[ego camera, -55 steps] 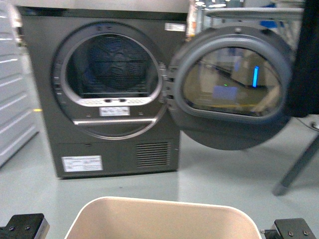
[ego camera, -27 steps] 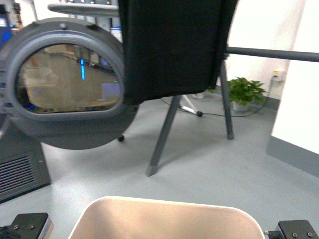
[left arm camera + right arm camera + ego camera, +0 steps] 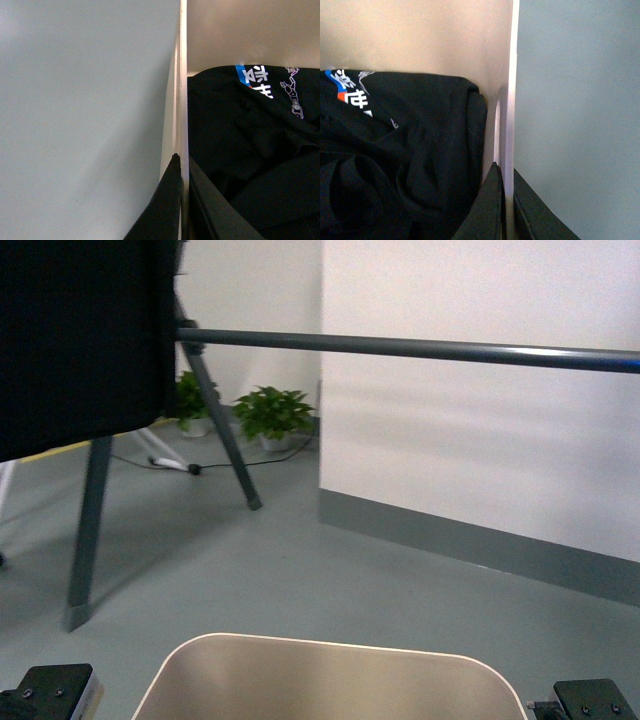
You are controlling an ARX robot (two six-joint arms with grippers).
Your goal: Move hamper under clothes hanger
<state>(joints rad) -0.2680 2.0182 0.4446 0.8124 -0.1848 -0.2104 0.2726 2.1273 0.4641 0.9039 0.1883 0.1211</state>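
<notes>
The beige hamper [image 3: 330, 680] fills the bottom centre of the front view; only its far rim and inner wall show. My left gripper [image 3: 183, 200] is shut on the hamper's side wall [image 3: 183, 100], one finger on each side. My right gripper [image 3: 506, 205] is shut on the opposite wall [image 3: 511, 75] the same way. Black clothes with blue and white print [image 3: 250, 145] lie inside the hamper, also in the right wrist view [image 3: 395, 155]. The clothes hanger's long dark grey bar [image 3: 420, 347] runs across ahead, above the hamper's far side, with slanted legs [image 3: 88, 530] at left.
A black garment [image 3: 80, 340] hangs on the rack at upper left. A white wall with a grey skirting [image 3: 480, 540] stands ahead on the right. Potted plants [image 3: 270, 415] and a cable lie on the grey floor behind the rack.
The view has swung right: the dryer and its open door have left the frame, the rack's bar and the white wall now lie ahead. Both grippers still hold the hamper.
</notes>
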